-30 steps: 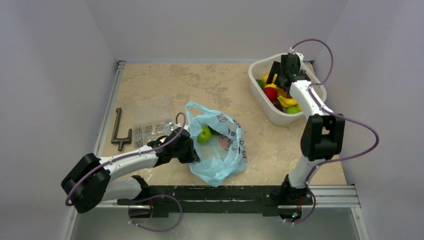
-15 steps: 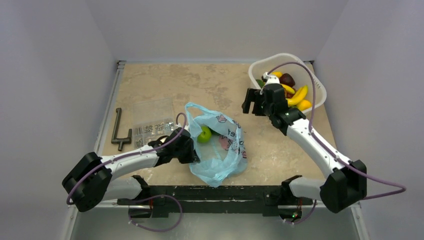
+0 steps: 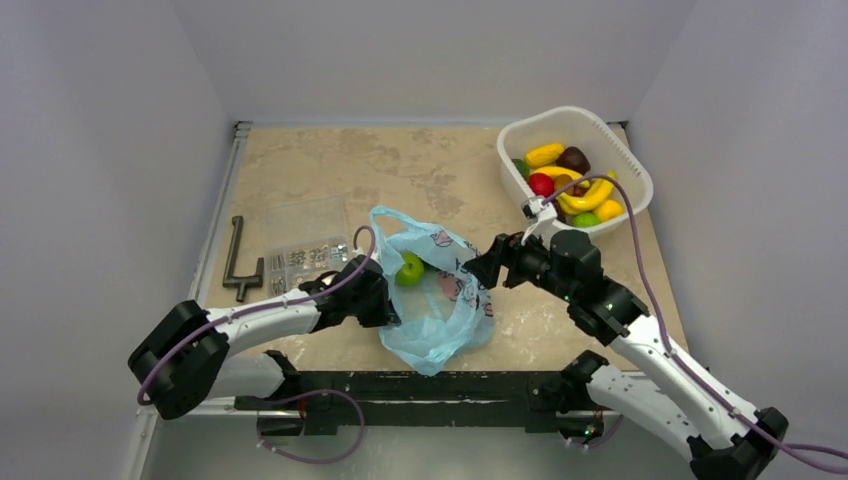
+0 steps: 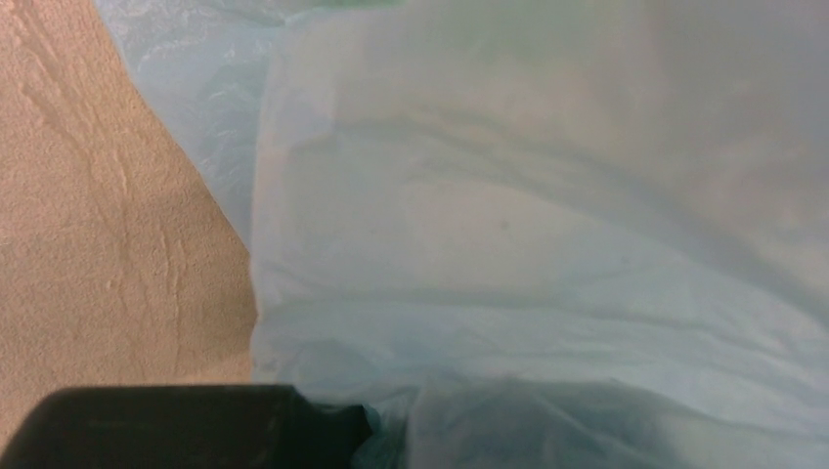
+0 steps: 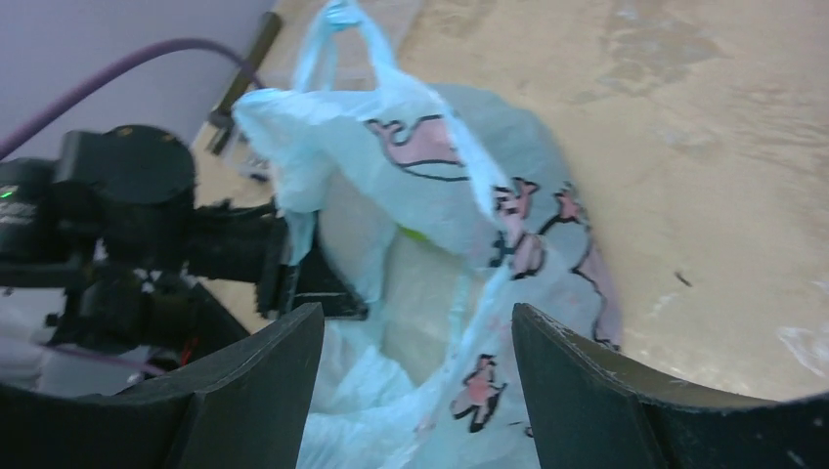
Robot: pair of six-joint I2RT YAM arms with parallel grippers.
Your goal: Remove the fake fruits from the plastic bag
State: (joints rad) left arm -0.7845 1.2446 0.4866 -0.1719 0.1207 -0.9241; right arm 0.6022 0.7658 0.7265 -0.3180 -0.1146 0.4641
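Gaping open, the pink-printed bag (image 3: 435,300) is pinched at its left rim by the left gripper (image 3: 385,305); a green apple (image 3: 408,268) is seen inside; the right gripper (image 3: 480,272) is moving toward it, partly open.

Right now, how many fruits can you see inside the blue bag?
2: a green apple and a partly hidden dark green fruit sit in the open mouth of the plastic bag. Others may be hidden under the plastic.
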